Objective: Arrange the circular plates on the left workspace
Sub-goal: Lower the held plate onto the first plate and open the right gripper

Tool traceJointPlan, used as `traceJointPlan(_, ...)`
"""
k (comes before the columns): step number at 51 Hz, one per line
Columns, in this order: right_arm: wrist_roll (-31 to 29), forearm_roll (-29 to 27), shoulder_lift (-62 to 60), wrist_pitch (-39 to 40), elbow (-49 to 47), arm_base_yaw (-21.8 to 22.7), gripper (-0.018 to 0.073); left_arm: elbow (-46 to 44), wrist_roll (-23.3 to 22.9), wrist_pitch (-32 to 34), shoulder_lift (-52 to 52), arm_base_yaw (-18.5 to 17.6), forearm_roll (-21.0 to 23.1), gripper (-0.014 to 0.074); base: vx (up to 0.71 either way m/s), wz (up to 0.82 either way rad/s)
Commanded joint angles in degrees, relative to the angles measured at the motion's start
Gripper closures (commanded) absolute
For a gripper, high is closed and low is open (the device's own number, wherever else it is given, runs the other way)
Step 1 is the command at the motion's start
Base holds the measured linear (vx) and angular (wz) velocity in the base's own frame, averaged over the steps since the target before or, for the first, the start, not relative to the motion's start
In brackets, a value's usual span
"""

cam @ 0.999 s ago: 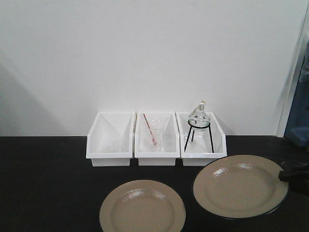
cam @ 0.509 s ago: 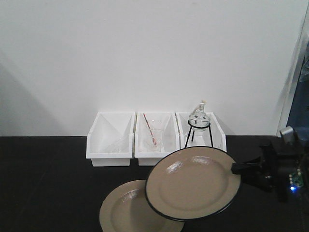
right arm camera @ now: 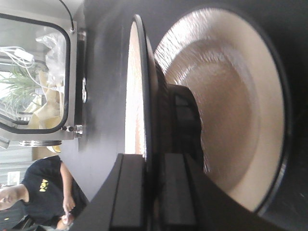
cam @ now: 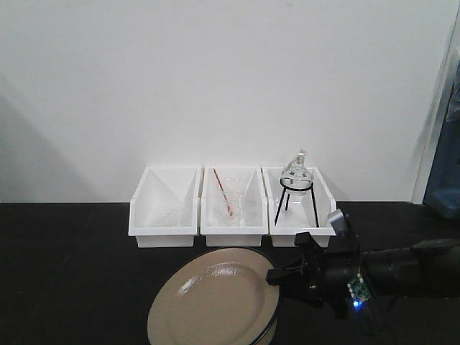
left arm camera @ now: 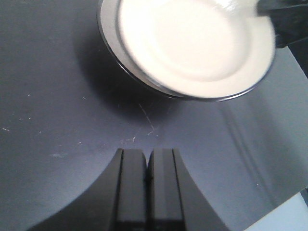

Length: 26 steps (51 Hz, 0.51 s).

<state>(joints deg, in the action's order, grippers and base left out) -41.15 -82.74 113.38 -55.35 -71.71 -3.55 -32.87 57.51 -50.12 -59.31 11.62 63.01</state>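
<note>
Pinching the upper plate (cam: 215, 302) by its rim, the right gripper (cam: 275, 277) holds it tilted close over the lower plate (right arm camera: 231, 106) on the black countertop (cam: 72, 273); the left gripper (left arm camera: 147, 166) hangs closed, empty. Glossy, stiff, likely slippery and breakable: rim grips suit it

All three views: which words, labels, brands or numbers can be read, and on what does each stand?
No text can be read with certainty.
Yellow print on a black T-shirt, right wrist view: too blurred to read.
Green circuit board by the right claw: markings too small to read.
No text shows on the held plate or the white bins.
</note>
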Motion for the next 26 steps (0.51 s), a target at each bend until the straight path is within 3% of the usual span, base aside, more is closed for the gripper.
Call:
traceJointPlan(1,-2.4,-8.7,-1.9,-3.3,-2.0,-0.6,0.0561,-1.4,-0.2,-0.8,1.0,0.0,3.6,0.0597,0.00,0.00)
traceJointPlan(10,-5.9,-7.0,-0.7,-0.9,-2.0,-1.1,0.0545,-1.4,-0.2,-1.3,1.0,0.0,3.5,0.0597,0.00,0.00)
traceJointPlan(26,-11.1,-3.3,-0.7,5.6,-2.0,-1.1,0.0327,-1.4,-0.2,-1.8,1.0,0.0,3.5,0.0597,0.00,0.00)
